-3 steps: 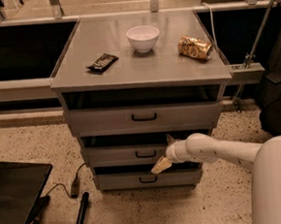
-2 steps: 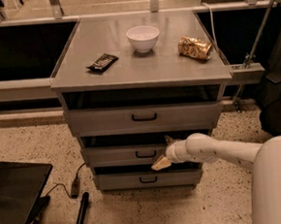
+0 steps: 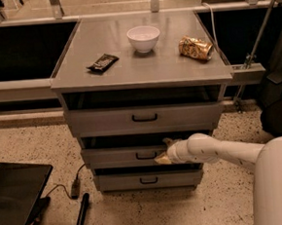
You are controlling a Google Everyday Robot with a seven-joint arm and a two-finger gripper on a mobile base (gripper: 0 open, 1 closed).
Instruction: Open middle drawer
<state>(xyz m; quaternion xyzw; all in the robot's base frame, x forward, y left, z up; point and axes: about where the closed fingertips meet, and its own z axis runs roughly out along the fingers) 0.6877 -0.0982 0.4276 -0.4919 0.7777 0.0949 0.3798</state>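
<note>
A grey metal cabinet has three drawers. The middle drawer (image 3: 115, 156) has a small black loop handle (image 3: 145, 156) at its centre. My gripper (image 3: 164, 150) reaches in from the right on a white arm (image 3: 217, 150). It sits at the drawer's front just right of the handle, at the drawer's upper edge. The top drawer (image 3: 102, 121) sticks out a little further than the middle one. The bottom drawer (image 3: 122, 182) is set back below.
On the cabinet top (image 3: 142, 68) lie a white bowl (image 3: 143, 38), a dark snack bar (image 3: 102, 63) and a crumpled gold bag (image 3: 195, 47). A black case (image 3: 14, 200) and a cable (image 3: 69, 188) lie on the speckled floor at left. My white body (image 3: 278, 184) fills the lower right.
The gripper is now closing just right of the middle drawer's handle. The drawers have not moved.
</note>
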